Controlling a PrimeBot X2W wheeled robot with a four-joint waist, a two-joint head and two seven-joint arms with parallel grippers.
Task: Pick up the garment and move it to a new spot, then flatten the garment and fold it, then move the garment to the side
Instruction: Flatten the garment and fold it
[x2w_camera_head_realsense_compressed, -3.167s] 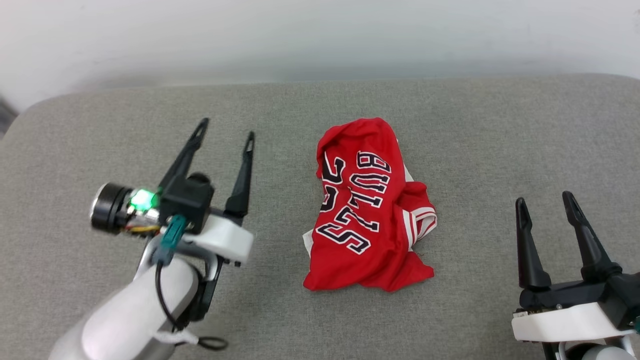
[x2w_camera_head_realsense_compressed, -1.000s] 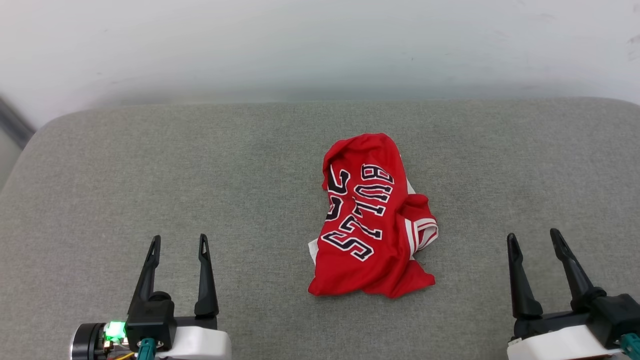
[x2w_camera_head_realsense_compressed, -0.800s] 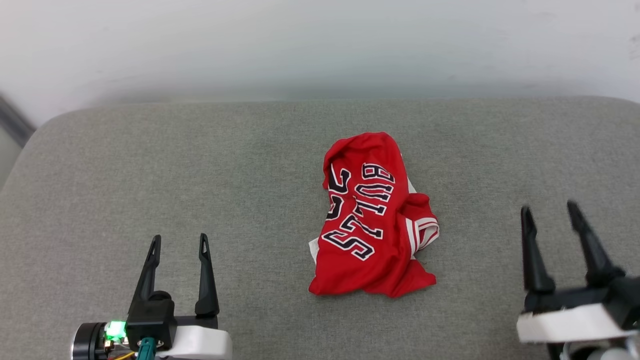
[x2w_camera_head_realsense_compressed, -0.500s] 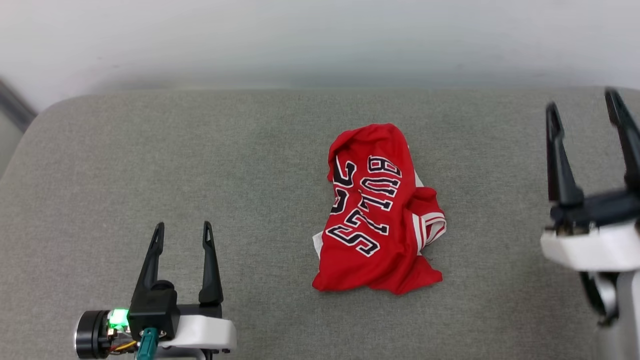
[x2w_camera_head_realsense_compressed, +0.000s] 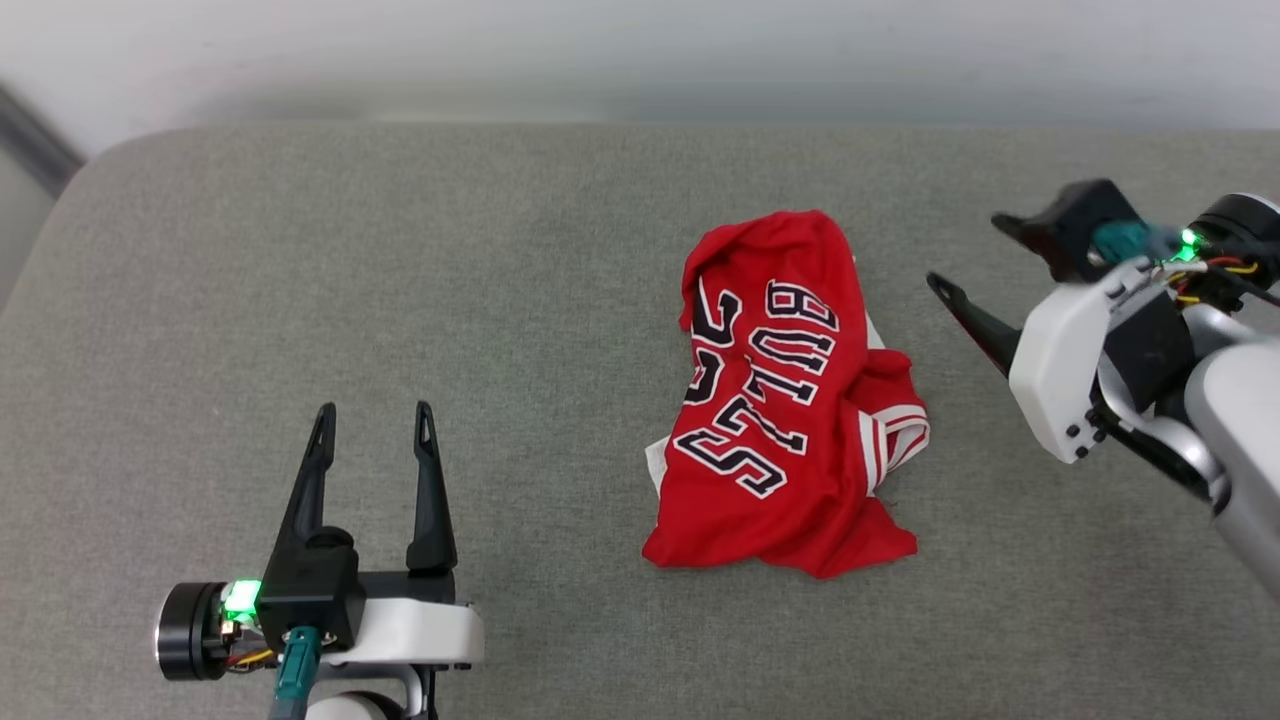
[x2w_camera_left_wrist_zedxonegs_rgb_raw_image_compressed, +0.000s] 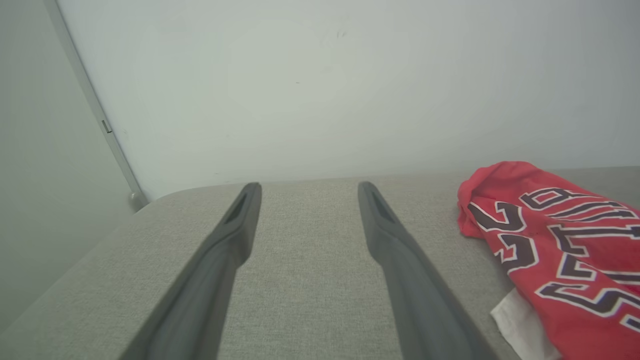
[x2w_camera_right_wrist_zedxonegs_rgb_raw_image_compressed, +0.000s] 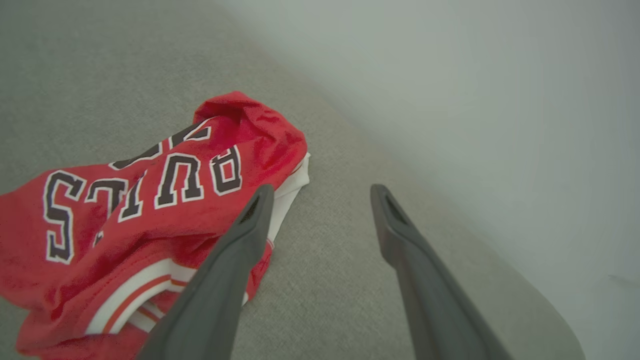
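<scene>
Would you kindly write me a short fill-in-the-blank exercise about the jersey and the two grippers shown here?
1. The crumpled jersey is mostly ____ in colour.
2. Its black letters spell ____.
3. It lies on a ____ cushion.
4. The left gripper and the right gripper both hold nothing, and their jaws are ____.

Missing words: red; BULLS; grey; open.
</scene>
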